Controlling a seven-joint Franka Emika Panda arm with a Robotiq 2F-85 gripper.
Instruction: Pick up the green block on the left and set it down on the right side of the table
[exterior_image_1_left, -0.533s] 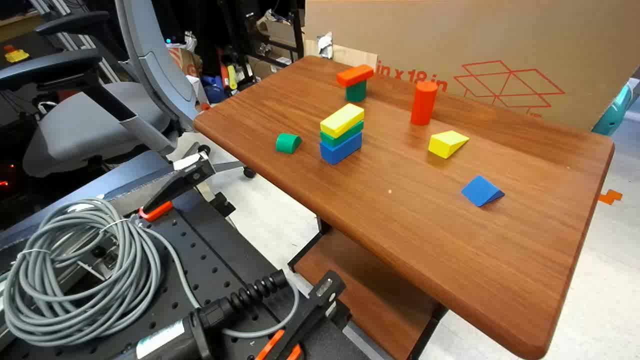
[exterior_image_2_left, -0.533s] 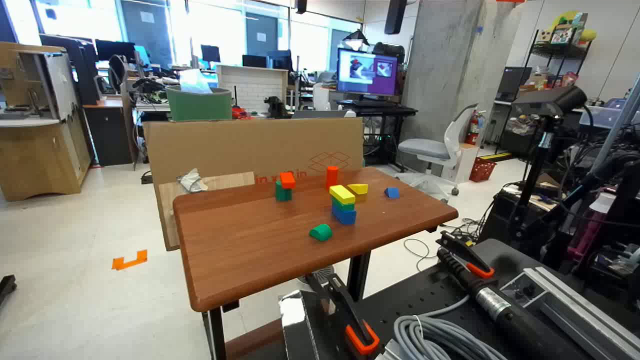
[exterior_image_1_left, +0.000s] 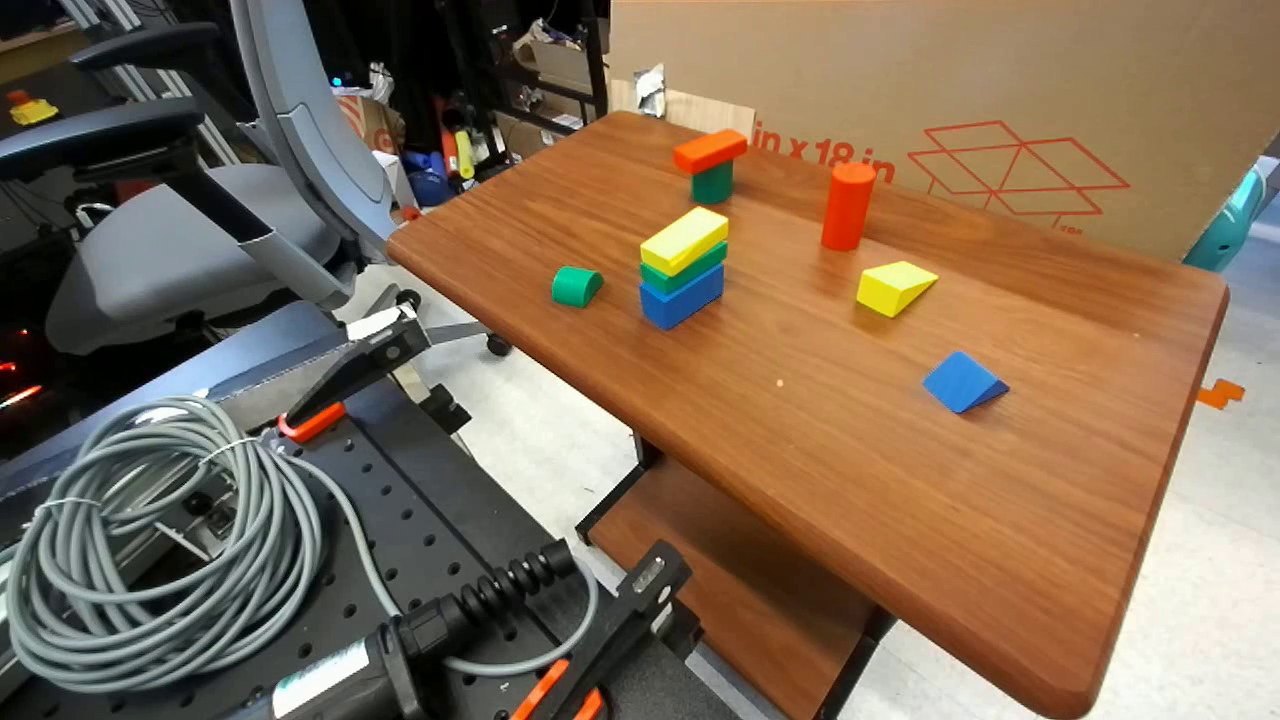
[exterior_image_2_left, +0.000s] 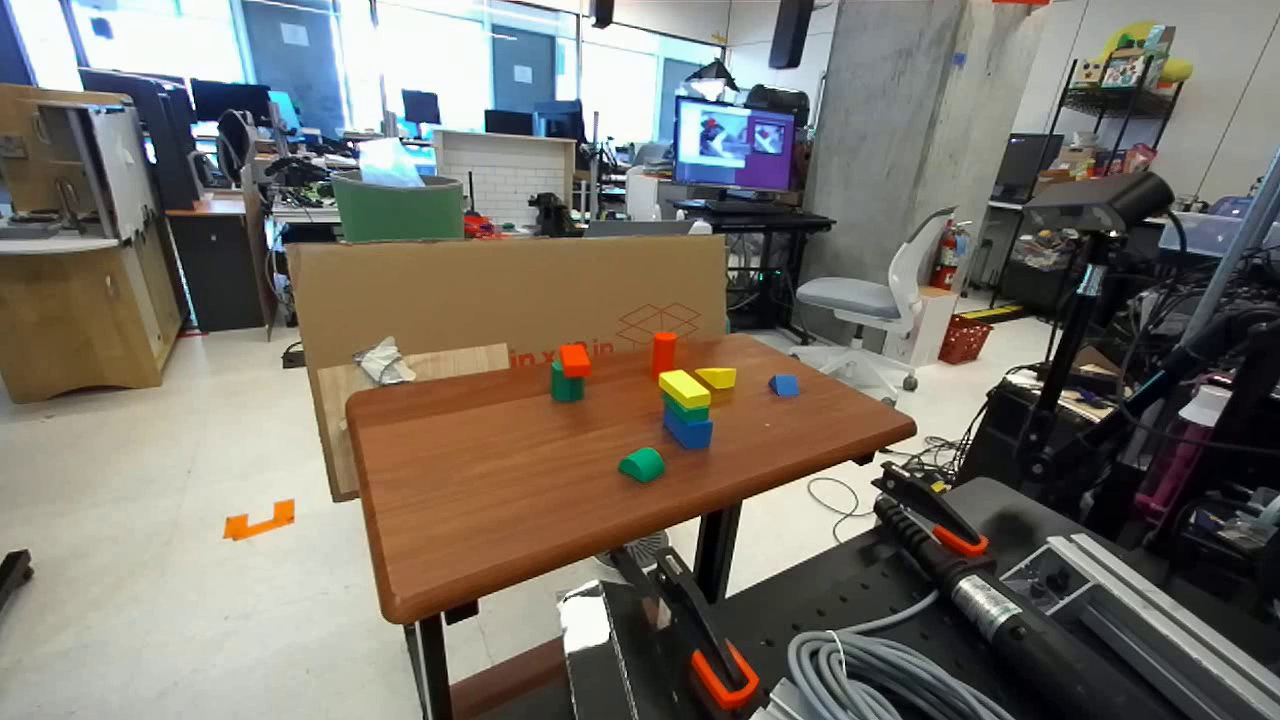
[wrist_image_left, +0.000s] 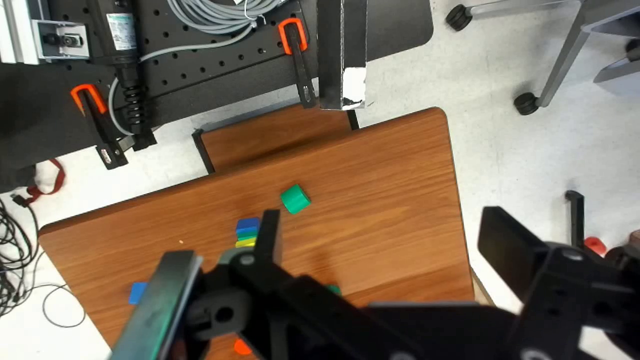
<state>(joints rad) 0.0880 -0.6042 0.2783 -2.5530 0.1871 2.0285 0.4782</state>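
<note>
in both exterior views we find the green block (exterior_image_1_left: 576, 286) loose on the table (exterior_image_1_left: 850, 470), close to the near edge and to the left of the yellow, green and blue stack (exterior_image_1_left: 684, 268). it is near the stack but does not touch it, and its top is rounded. the gripper (wrist_image_left: 385, 237) shows in the wrist view only; its fingers (wrist_image_left: 507, 245) stand spread apart, and we see nothing held between them.

we judge the step in hand to be the approach: pick, carry and set-down all remain outstanding. the next move, in our opinion, calls for bringing the gripper over the block, lining up the fingers to straddle it, and lowering without brushing the stack. a pinch across the flatter faces should hold better than one on the curve, which may slip. for the later set-down, we note the blue wedge (exterior_image_1_left: 965, 382) and the yellow wedge (exterior_image_1_left: 895, 288) on the right, which the placing should avoid.
</note>
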